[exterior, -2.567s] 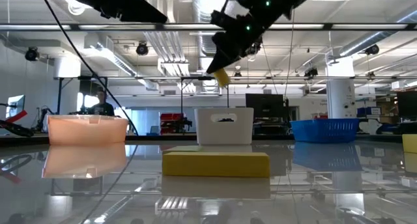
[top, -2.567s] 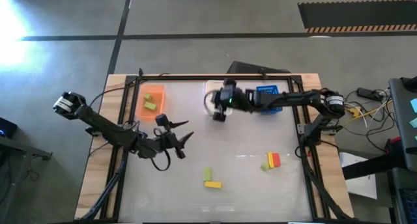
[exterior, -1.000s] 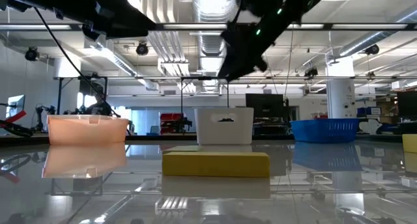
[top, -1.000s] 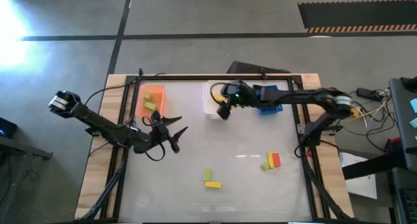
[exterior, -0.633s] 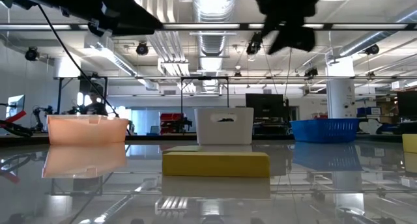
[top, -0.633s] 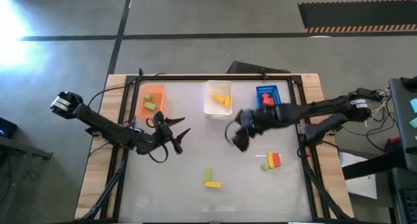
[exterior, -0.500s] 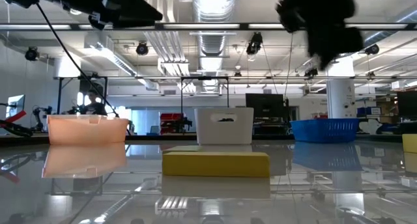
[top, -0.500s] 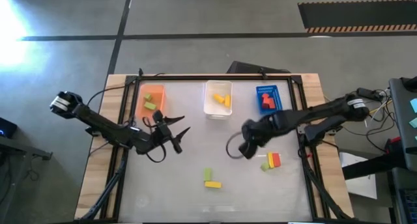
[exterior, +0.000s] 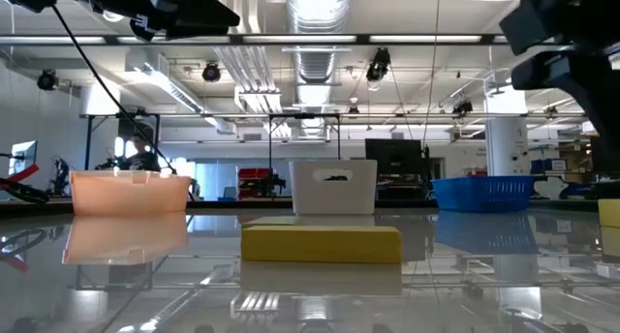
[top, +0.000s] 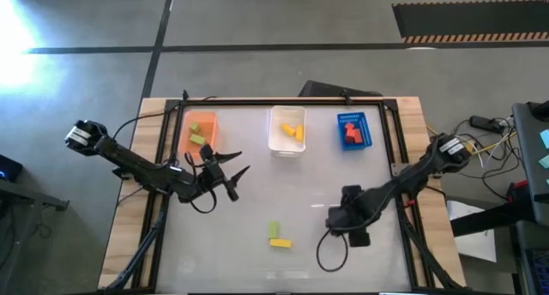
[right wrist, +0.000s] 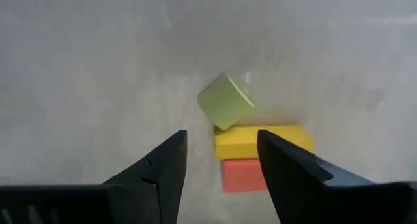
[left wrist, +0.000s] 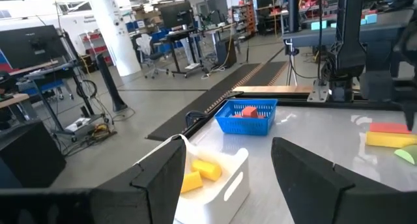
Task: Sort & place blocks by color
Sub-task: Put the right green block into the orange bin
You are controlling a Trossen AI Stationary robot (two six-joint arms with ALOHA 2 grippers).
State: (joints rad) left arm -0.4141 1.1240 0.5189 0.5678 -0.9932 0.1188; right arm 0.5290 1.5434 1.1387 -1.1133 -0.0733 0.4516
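My right gripper hangs open, pointing down, over three blocks near the table's right side. They are a light green block, a yellow one and a red one, which lie together on the table below the fingers, untouched. In the high view the hand hides them. A green block and a yellow block lie near the table's middle front. My left gripper waits open and level at the middle left, holding nothing.
Three bins stand in a row at the far edge: an orange bin with two green blocks, a clear bin with yellow blocks and a blue bin with red blocks. The middle of the table is bare glossy surface.
My right gripper has swung from above the clear bin toward the table's near right, come down, and tipped to point straight down over the three blocks there. The blocks have kept their places.
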